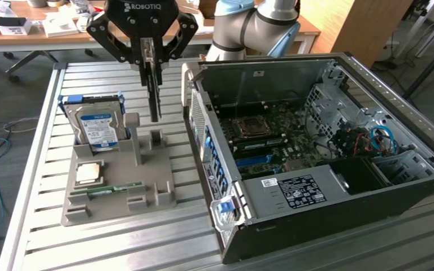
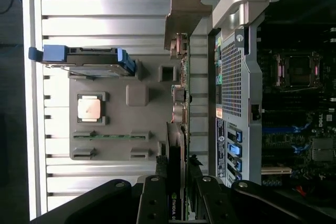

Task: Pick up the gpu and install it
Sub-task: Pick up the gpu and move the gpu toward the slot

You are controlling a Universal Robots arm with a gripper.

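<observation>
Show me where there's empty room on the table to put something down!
Bare slats of the table lie between the grey holder and the edge nearest the exterior view, and behind the hard drive toward the far edge. Crowded: the slim gap between holder and computer case, with the gpu hanging close above it.

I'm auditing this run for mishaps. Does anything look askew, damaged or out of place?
Nothing stands out. The gpu hangs straight down in the gripper above the grey holder; the hard drive stands in its slot there.

Upright gpu (image 1: 154, 100) in gripper (image 1: 151, 61)
</observation>
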